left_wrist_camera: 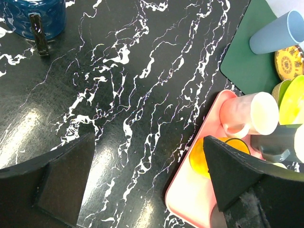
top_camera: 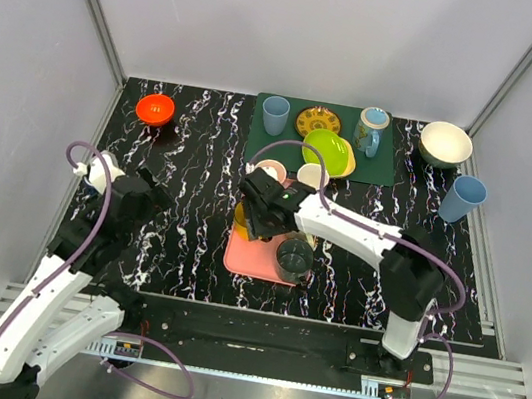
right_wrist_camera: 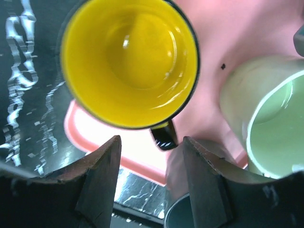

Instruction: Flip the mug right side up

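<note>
A yellow mug with a black rim (right_wrist_camera: 128, 61) stands mouth up at the left end of the pink tray (right_wrist_camera: 223, 38), its handle (right_wrist_camera: 164, 135) pointing at my right gripper. It also shows in the left wrist view (left_wrist_camera: 202, 156). My right gripper (right_wrist_camera: 151, 142) is open and empty just above it, fingers either side of the handle without touching; in the top view the gripper (top_camera: 261, 217) hides most of the mug. A pink mug (left_wrist_camera: 247, 114) stands upright at the tray's far end. My left gripper (left_wrist_camera: 148, 140) is open and empty over bare table left of the tray.
A pale green cup (right_wrist_camera: 270, 114) and a dark grey cup (top_camera: 294, 256) share the tray (top_camera: 247, 257). A green mat (top_camera: 373, 166) at the back holds a blue cup (top_camera: 275, 114), a patterned plate (top_camera: 318, 122), a lime bowl (top_camera: 326, 151) and a mug (top_camera: 370, 130). An orange bowl (top_camera: 155, 108) sits far left.
</note>
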You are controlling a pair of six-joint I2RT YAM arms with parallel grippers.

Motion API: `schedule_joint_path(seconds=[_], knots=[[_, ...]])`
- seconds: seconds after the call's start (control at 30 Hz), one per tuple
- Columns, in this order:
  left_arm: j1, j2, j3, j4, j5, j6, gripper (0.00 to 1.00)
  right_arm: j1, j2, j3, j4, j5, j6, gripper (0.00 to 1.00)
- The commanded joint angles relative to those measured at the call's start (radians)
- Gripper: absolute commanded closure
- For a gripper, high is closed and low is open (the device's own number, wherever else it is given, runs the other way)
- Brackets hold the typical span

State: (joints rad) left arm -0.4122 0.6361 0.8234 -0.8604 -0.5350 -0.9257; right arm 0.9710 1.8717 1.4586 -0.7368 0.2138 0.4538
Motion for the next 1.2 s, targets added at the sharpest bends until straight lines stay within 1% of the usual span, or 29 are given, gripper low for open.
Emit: schedule_joint_path(seconds=[0.0, 0.07, 0.13, 0.17, 0.2, 0.27, 0.3, 0.33, 0.4, 0.43, 0.47, 0.5, 0.53, 0.6, 0.63, 0.67, 0.83, 0.87, 0.93, 0.97, 1.1, 1.17], knots=[[0.001, 0.034, 0.022, 0.040, -0.028, 0.045, 0.01, 0.038, -0.121, 0.064, 0.039, -0.059, 0.005, 0.38], [0.006, 0.069, 0.042, 0.034, -0.034, 0.073, 0.01, 0.047, -0.158, 0.089, 0.024, -0.079, -0.003, 0.38], [0.033, 0.097, 0.057, 0.034, -0.037, 0.099, 0.01, 0.066, -0.212, 0.117, 0.013, -0.103, -0.013, 0.38], [0.053, 0.114, 0.057, 0.041, -0.031, 0.138, 0.01, 0.074, -0.235, 0.117, 0.019, -0.111, -0.018, 0.38], [0.117, 0.122, 0.054, 0.075, -0.016, 0.165, 0.01, 0.081, -0.261, 0.108, 0.042, -0.126, -0.026, 0.38], [0.203, 0.138, 0.040, 0.109, 0.067, 0.226, 0.01, 0.081, -0.351, 0.082, 0.080, -0.139, -0.033, 0.38], [0.296, 0.145, 0.028, 0.147, 0.096, 0.240, 0.01, 0.081, -0.383, 0.036, 0.130, -0.140, -0.046, 0.38], [0.343, 0.154, 0.023, 0.161, 0.139, 0.254, 0.01, 0.081, -0.446, 0.011, 0.154, -0.136, -0.050, 0.38], [0.435, 0.212, 0.032, 0.179, 0.149, 0.280, 0.01, 0.081, -0.502, -0.056, 0.204, -0.104, -0.073, 0.37], [0.447, 0.244, 0.046, 0.170, 0.110, 0.278, 0.01, 0.081, -0.543, -0.075, 0.214, -0.093, -0.081, 0.37], [0.460, 0.310, 0.055, 0.178, 0.104, 0.287, 0.01, 0.080, -0.558, -0.092, 0.220, -0.080, -0.089, 0.36], [0.498, 0.342, 0.068, 0.185, 0.105, 0.292, 0.01, 0.081, -0.571, -0.119, 0.232, -0.073, -0.101, 0.36], [0.525, 0.373, 0.074, 0.196, 0.150, 0.297, 0.02, 0.081, -0.589, -0.130, 0.238, -0.071, -0.107, 0.36], [0.590, 0.450, 0.080, 0.243, 0.191, 0.320, 0.05, 0.081, -0.606, -0.159, 0.250, -0.073, -0.124, 0.36], [0.607, 0.474, 0.083, 0.259, 0.232, 0.324, 0.06, 0.081, -0.626, -0.168, 0.255, -0.071, -0.125, 0.36], [0.616, 0.515, 0.085, 0.276, 0.242, 0.346, 0.07, 0.081, -0.637, -0.178, 0.260, -0.073, -0.133, 0.36], [0.633, 0.619, 0.091, 0.336, 0.242, 0.406, 0.07, 0.081, -0.718, -0.256, 0.290, -0.073, -0.147, 0.35], [0.641, 0.637, 0.086, 0.371, 0.253, 0.430, 0.08, 0.081, -0.732, -0.265, 0.290, -0.068, -0.148, 0.35], [0.670, 0.666, 0.077, 0.400, 0.288, 0.445, 0.12, 0.081, -0.775, -0.300, 0.306, -0.051, -0.141, 0.35], [0.681, 0.703, 0.076, 0.434, 0.308, 0.467, 0.18, 0.081, -0.789, -0.325, 0.312, -0.042, -0.138, 0.35], [0.719, 0.777, 0.109, 0.466, 0.320, 0.495, 0.25, 0.081, -0.845, -0.374, 0.320, -0.021, -0.124, 0.34], [0.728, 0.807, 0.121, 0.475, 0.320, 0.513, 0.27, 0.081, -0.867, -0.388, 0.318, -0.008, -0.124, 0.34]])
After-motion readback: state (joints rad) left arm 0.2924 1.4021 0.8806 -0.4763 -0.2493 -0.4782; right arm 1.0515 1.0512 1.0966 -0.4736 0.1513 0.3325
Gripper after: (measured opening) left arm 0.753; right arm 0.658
